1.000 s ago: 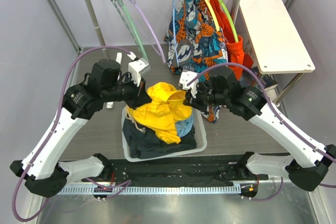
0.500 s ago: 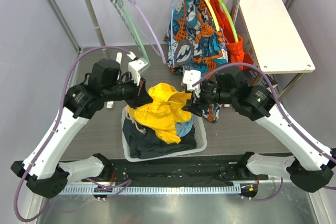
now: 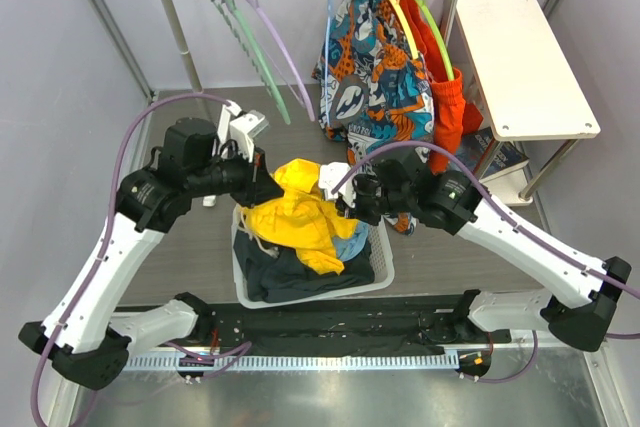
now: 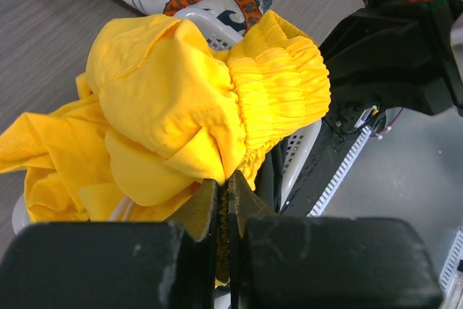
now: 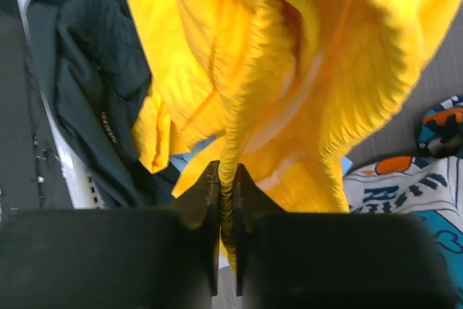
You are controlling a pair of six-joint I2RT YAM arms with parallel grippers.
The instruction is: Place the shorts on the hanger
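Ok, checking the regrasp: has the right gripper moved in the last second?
Yes. The right gripper has shifted slightly left, still over the right part of the laundry basket, and is now shut on the shorts.

A dark grey, wood-grained tabletop point(image 3: 190, 257) is seen from above, and a white slatted laundry basket point(image 3: 386, 259) is set directly on it at the middle, close to the front edge. Along that near edge a black rail point(image 3: 330, 332) is mounted, on which both arm bases are fixed. Toward the back, a white clothes rack point(image 3: 178, 37) is stood on the same surface.
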